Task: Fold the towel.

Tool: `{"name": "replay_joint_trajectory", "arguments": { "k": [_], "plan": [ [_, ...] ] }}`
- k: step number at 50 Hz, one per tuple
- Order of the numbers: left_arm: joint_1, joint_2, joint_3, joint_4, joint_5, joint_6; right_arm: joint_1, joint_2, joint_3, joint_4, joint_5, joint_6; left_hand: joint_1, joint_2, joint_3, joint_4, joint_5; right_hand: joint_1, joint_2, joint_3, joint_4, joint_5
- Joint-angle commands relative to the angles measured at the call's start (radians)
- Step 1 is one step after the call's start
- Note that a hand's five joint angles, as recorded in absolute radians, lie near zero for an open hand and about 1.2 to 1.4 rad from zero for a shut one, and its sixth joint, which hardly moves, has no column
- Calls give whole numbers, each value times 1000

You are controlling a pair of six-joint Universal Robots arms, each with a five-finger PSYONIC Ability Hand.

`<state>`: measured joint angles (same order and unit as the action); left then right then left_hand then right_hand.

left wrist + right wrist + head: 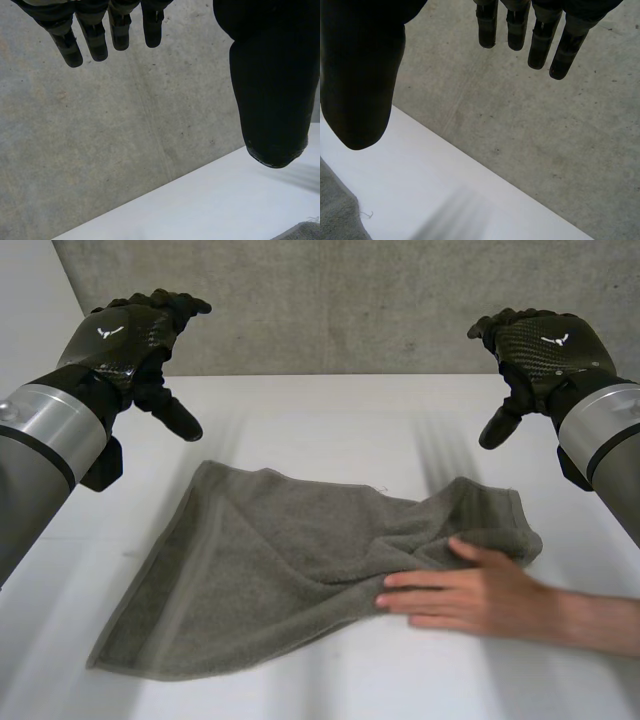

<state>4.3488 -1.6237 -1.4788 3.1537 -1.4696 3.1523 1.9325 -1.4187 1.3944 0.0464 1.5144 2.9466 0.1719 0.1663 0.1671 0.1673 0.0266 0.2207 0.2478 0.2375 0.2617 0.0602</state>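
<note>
Head view: the left hand [130,340] hangs empty and slack above the table [330,410], likely waiting. The towel [280,570] lies mid-table, its rumpled right end under a person's hand [470,595]. The right hand [540,345] is likewise raised, loose and empty. Both wrist views confirm straight fingers [95,40] against the concrete wall [100,140].

We log that a person's bare hand [480,595] lies on the rumpled grey terry towel [270,580] and covers part of its near right edge. The forearm [600,622] runs off frame. Both wrist views cut the towel off, leaving a corner.
</note>
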Motion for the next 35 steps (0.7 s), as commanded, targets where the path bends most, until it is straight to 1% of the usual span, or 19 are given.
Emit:
{"name": "replay_joint_trajectory", "arguments": {
  "k": [1, 6, 13, 18, 20, 21, 26, 27, 28, 29, 30, 31, 35],
  "plan": [
    [-6, 8, 0, -1, 0, 0, 0, 4, 2, 6, -2, -43, 24, 30, 29, 29, -5, -46, -73, -63, -87, -60],
    [-17, 16, 0, -4, 0, 2, 23, 4, 8, 7, 0, -93, 27, 33, 32, 31, -2, -46, -73, -63, -87, -60],
    [-31, 24, -14, -20, -6, 2, 32, 3, 12, 33, 0, -124, 39, 44, 44, 43, 9, -46, -73, -63, -87, -60],
    [-35, 54, -136, -27, -8, 2, 33, 3, 25, 107, -2, -152, 50, 56, 55, 55, 21, -46, -73, -63, -87, -60],
    [-32, 64, -170, -29, -9, 3, 29, 4, 40, 174, -6, -181, 53, 59, 58, 58, 24, -46, -73, -63, -87, -60],
    [-32, 64, -170, -29, -9, 3, 29, 4, 40, 174, -6, -181, 53, 59, 58, 58, 24, -46, -73, -63, -87, -60],
    [-9, 90, -329, -23, -9, 14, 14, 6, 95, 240, -45, -225, 103, 109, 108, 108, 74, 2, -25, -15, -39, -12],
    [-9, 90, -330, -23, -9, 14, 13, 6, 124, 248, -62, -230, 103, 109, 108, 108, 74, 60, 33, 44, 19, 46],
    [6, 96, -374, -23, -8, 27, 11, 6, 158, 251, -78, -231, 150, 155, 155, 154, 121, 116, 89, 99, 75, 102],
    [24, 97, -420, -21, -8, 49, 11, 6, 158, 251, -79, -231, 191, 197, 196, 196, 162, 117, 90, 100, 76, 103],
    [25, 97, -420, -21, -8, 49, 10, 9, 188, 251, -97, -233, 191, 197, 196, 196, 162, 152, 125, 135, 111, 138],
    [41, 97, -466, -21, -5, 75, 6, 18, 224, 250, -117, -231, 200, 206, 205, 205, 171, 178, 151, 161, 137, 164],
    [72, 96, -593, 11, 0, 147, -23, 27, 285, 240, -134, -231, 200, 206, 205, 205, 171, 181, 154, 165, 140, 167]
  ]
}}
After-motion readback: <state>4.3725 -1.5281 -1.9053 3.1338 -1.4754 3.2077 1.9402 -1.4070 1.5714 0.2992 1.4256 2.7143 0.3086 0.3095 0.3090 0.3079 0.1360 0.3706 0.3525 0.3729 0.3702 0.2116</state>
